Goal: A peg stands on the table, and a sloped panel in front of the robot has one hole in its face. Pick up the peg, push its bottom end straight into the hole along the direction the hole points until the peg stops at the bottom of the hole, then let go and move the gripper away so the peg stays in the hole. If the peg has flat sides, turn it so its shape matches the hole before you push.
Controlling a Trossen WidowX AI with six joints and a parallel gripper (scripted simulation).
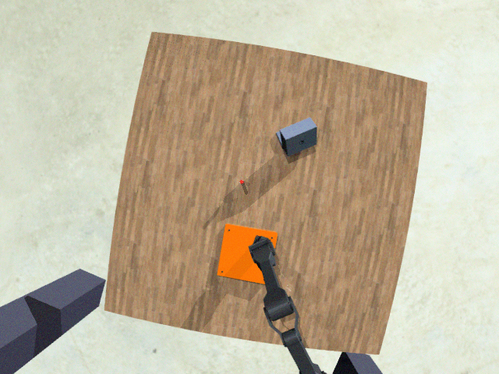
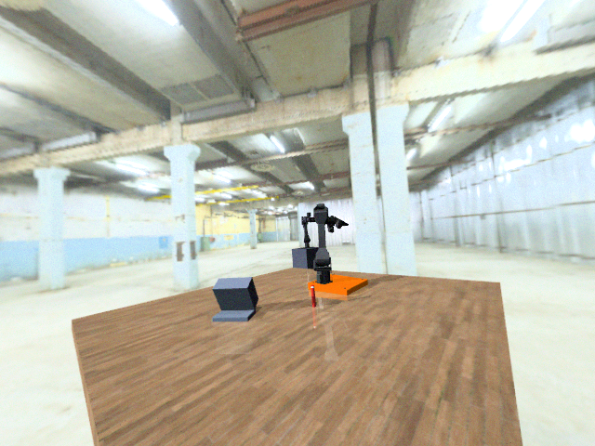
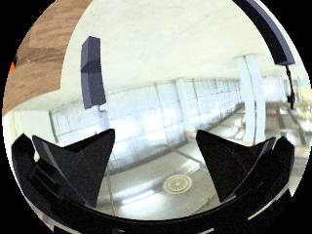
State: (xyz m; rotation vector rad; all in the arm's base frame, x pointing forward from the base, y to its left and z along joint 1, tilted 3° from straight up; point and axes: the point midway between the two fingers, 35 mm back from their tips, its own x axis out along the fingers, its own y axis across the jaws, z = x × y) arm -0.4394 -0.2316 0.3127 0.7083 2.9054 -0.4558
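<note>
A small red peg (image 1: pixel 242 182) (image 2: pixel 312 295) stands upright near the middle of the wooden table (image 1: pixel 181 121) (image 2: pixel 384 374). A grey sloped panel (image 1: pixel 299 135) (image 2: pixel 234 294) sits farther out on the table, with one small dark hole (image 1: pixel 301 141) in its face. My gripper (image 1: pixel 262 242) (image 2: pixel 340 223) (image 3: pixel 156 134) is open and empty. It is held out past the table's front edge, well away from both the peg and the panel. The wrist view shows the two dark fingers with the hall behind them and a strip of table (image 3: pixel 46 39) at the upper left.
The arm stands on an orange base plate (image 1: pixel 235 253) (image 2: pixel 348 283) near the table's front edge. Dark blue-grey blocks stand off the table at the lower left (image 1: pixel 52 305) and lower right (image 1: pixel 356 364). A dark box (image 2: pixel 301 257) shows behind the arm.
</note>
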